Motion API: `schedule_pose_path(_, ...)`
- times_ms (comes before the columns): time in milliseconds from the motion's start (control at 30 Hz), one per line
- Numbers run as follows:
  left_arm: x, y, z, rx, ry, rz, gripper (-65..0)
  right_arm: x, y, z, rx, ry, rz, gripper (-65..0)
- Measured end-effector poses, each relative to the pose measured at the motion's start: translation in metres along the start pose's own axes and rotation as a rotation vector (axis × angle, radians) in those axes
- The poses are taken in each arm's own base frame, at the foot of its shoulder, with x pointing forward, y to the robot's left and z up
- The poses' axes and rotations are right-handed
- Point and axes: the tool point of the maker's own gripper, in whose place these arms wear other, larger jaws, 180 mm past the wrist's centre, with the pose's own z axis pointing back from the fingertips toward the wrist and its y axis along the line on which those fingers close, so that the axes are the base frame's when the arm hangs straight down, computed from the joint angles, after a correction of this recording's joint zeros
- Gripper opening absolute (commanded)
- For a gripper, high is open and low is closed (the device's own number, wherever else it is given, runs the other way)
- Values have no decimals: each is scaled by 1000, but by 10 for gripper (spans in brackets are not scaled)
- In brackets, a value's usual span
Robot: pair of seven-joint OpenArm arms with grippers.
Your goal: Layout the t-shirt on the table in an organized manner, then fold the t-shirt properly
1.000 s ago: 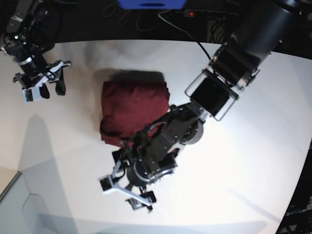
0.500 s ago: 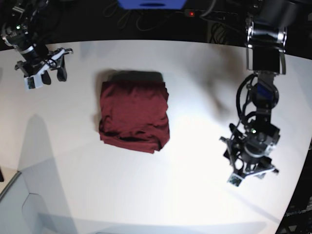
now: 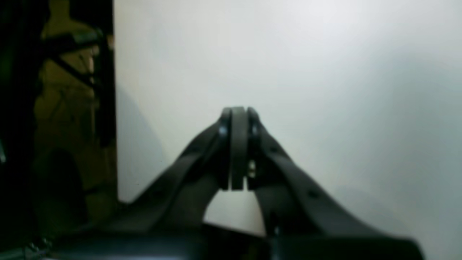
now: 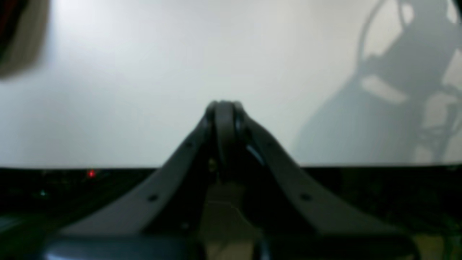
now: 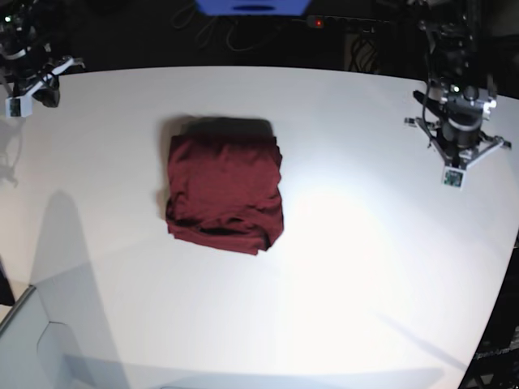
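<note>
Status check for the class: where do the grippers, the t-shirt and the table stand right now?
Left gripper and right gripper: jaws shut, empty, over table edges. T-shirt folded into a compact block, mid-table. Nothing in the way.

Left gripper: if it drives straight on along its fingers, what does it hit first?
Probably just the plain white tabletop. The shut left gripper points across bare surface in its wrist view; the folded dark maroon t-shirt lies well off to the side in the base view. Depth is unclear.
</note>
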Motion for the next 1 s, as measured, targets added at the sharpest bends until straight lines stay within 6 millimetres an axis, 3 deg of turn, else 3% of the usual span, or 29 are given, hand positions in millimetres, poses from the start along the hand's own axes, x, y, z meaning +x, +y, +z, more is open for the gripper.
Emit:
schedule_pose_path(267,-70,-39,20,-93,154,2,-650,-40,7,15,5,99,-13,-650)
schedule_pose_path(500,-112,-67,41,-205,249,-57,-650,-90,18,23,-33,265,-4,-650)
schedule_pose_path(600,-129,-88,54,-338,270,-117,-650,-112,24,20,-19,309,-49,-650)
schedule_pose_path(733,-170,-90,56,-364,383,-112,-650,-146,37,13,36,385,-92,-650)
schedule_pose_path(867,-193,-102,56,-415,435,-95,-650,-163,54,0,87,335,-171,-650)
schedule_pose_path(1000,-205,-112,50,-442,404,-32,-650,-206,67,-2,107,362,-284,-650)
